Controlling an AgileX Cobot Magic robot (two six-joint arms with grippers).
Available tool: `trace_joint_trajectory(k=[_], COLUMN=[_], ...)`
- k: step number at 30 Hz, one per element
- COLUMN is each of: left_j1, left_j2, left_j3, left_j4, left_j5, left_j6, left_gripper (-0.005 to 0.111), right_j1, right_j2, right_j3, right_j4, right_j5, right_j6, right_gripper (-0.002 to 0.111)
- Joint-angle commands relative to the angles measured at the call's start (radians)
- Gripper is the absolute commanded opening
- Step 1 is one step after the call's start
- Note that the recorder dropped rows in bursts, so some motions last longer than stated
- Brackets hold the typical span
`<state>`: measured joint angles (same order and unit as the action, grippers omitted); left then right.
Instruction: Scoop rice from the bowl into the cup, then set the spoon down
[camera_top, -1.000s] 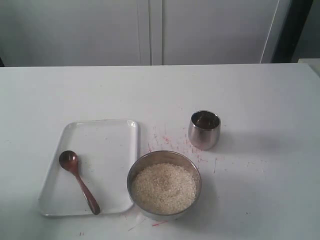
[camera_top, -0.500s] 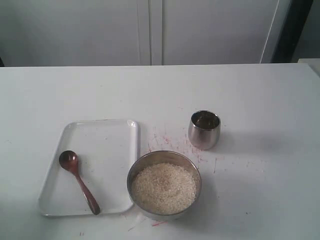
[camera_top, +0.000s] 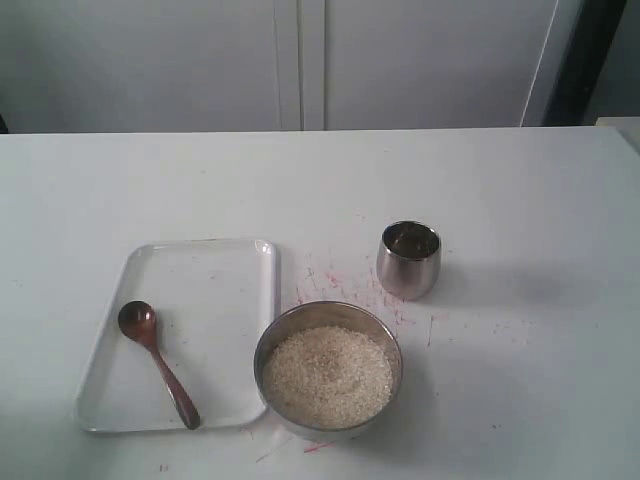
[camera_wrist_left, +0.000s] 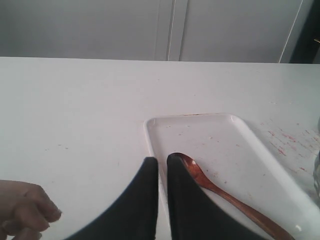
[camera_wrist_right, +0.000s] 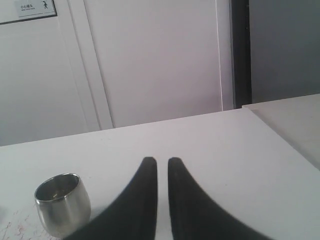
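Rice (camera_top: 327, 376) is sitting heaped in the bowl (camera_top: 330, 312) at the near edge of the table (camera_top: 500, 180) in the exterior view. The cup (camera_top: 408, 262) is standing upright at about one o'clock from the bowl, close by but apart. At nine o'clock from the bowl a white tray (camera_top: 215, 300) is lying just beside it, and the spoon (camera_top: 160, 365) is resting on it, oval end pointing to eleven o'clock. No arm is showing here.

Over to the left wrist view: the left gripper (camera_wrist_left: 162, 160) is hanging with its fingers drawn to a narrow slit, gripping nothing, and the spoon is lying on the tray just beyond the tips. A person's hand (camera_wrist_left: 25, 210) is peeking in at the corner.

In the right wrist view, the right gripper (camera_wrist_right: 162, 161) is likewise pinched narrow and carrying nothing, with the cup standing near it.
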<state>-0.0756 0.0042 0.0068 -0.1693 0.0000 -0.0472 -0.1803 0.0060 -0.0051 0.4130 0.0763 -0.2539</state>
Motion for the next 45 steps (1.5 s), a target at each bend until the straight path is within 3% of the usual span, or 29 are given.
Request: trace_joint_trajectory(k=[1, 5, 7, 16, 20, 45], left_j1=[-0.005, -0.005, -0.005, -0.005, -0.005, -0.005], left_j2=[-0.004, -0.004, -0.004, -0.004, -0.004, -0.004], left_j3=[-0.007, -0.007, -0.007, -0.007, -0.007, -0.007], left_j4=[-0.005, -0.005, -0.005, -0.005, -0.005, -0.005], left_j5=[0.000, 0.000, 0.000, 0.000, 0.000, 0.000], left_j6=[-0.001, -0.001, -0.001, -0.001, -0.001, -0.001], left_gripper=[0.014, 0.014, 0.014, 0.014, 0.014, 0.014], right_j1=[-0.009, -0.009, -0.009, -0.009, -0.009, -0.009], right_j2=[-0.006, -0.006, -0.006, -0.006, -0.006, -0.006], right_j3=[0.005, 0.005, 0.005, 0.005, 0.005, 0.005], right_j4=[-0.092, -0.455, -0.536, -0.510, -0.424, -0.419], right_j5=[-0.002, 0.006, 0.009, 0.036, 0.271, 0.267], right_j6=[0.000, 0.000, 0.000, 0.000, 0.000, 0.000], right_gripper=[0.009, 0.009, 0.009, 0.009, 0.009, 0.009])
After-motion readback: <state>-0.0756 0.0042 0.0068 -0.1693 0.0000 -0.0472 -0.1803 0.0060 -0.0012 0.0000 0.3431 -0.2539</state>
